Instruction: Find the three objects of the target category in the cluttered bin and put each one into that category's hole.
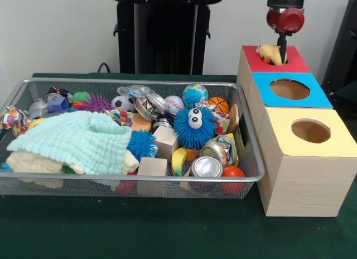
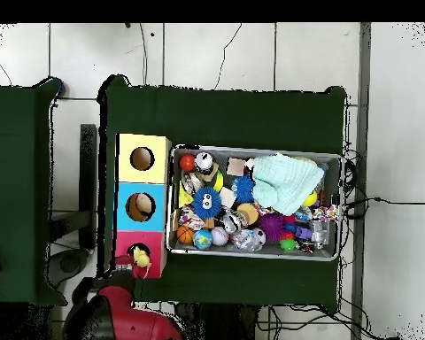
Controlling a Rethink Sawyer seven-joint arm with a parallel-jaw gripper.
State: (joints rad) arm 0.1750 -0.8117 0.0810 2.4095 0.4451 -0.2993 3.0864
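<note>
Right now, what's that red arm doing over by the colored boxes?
The gripper has a pale yellow soft toy at the hole in the red-topped box, so it looks to be dropping it in. The jaws are shut. The wire bin beside the boxes is full of balls, blocks, cans and a green cloth.

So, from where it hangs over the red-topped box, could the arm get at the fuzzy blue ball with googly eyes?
Probably yes. The blue ball sits on top of the clutter in the bin with nothing over it. But the gripper is at the red box's hole beside a pale yellow toy, so that comes first.
</note>
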